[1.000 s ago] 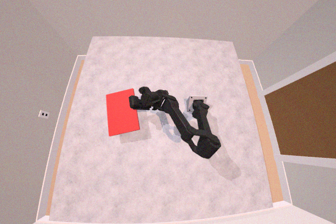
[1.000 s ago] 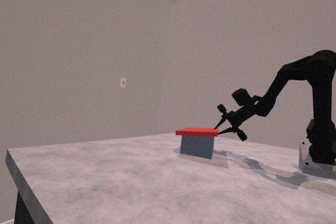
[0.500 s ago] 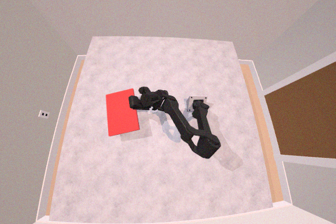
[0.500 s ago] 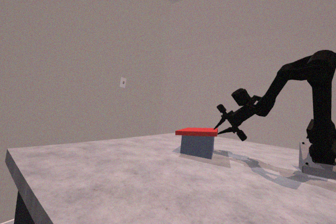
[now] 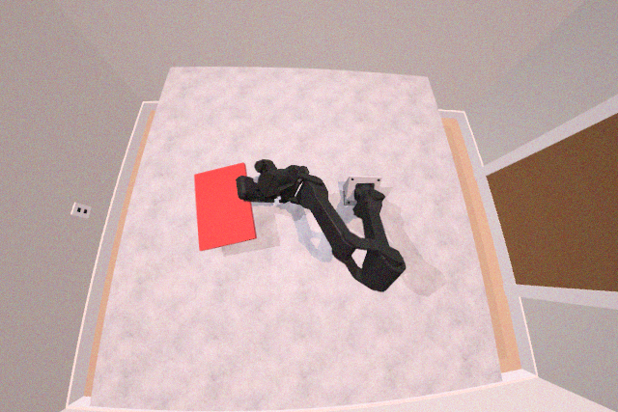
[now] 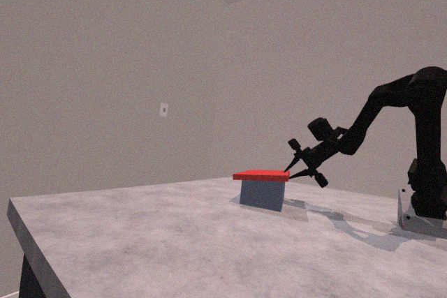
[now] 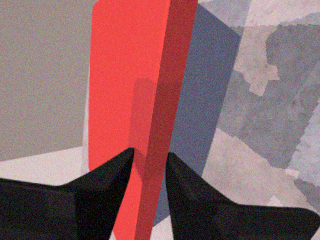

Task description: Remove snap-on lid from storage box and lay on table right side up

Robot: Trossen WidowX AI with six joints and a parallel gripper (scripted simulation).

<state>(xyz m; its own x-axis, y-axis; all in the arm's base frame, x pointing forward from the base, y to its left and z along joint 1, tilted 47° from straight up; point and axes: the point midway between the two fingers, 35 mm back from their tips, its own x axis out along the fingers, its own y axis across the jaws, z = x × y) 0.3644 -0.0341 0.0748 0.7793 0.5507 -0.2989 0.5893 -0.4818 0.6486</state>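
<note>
The flat, rectangular, bright red snap-on lid (image 5: pixel 222 210) (image 6: pixel 259 175) (image 7: pixel 127 65) is seen on top of the blue-grey, straight-sided storage box (image 6: pixel 262 195) (image 7: pixel 207 85), its edges jutting out past the walls below. The lid's edge nearest the robot's base is pinched between the fingertips of the black parallel-jaw gripper (image 5: pixel 245 199) (image 6: pixel 286 174) (image 7: pixel 150 152), one finger being set against the upper face and the other placed at the underside of the rim. The gripper is tilted, pointed down toward the lid from the base side. The box is stood upright on the pale, mottled, stone-like table top (image 5: pixel 299 338) (image 6: pixel 180 244), over which shadows are cast beside it. By the black, jointed arm (image 5: pixel 326 212) (image 6: pixel 397 91) the gripper is carried, the elbow being raised well above the table. The arm is mounted on a light grey base plate (image 5: pixel 349 194) (image 6: pixel 401 211), well apart from the box
</note>
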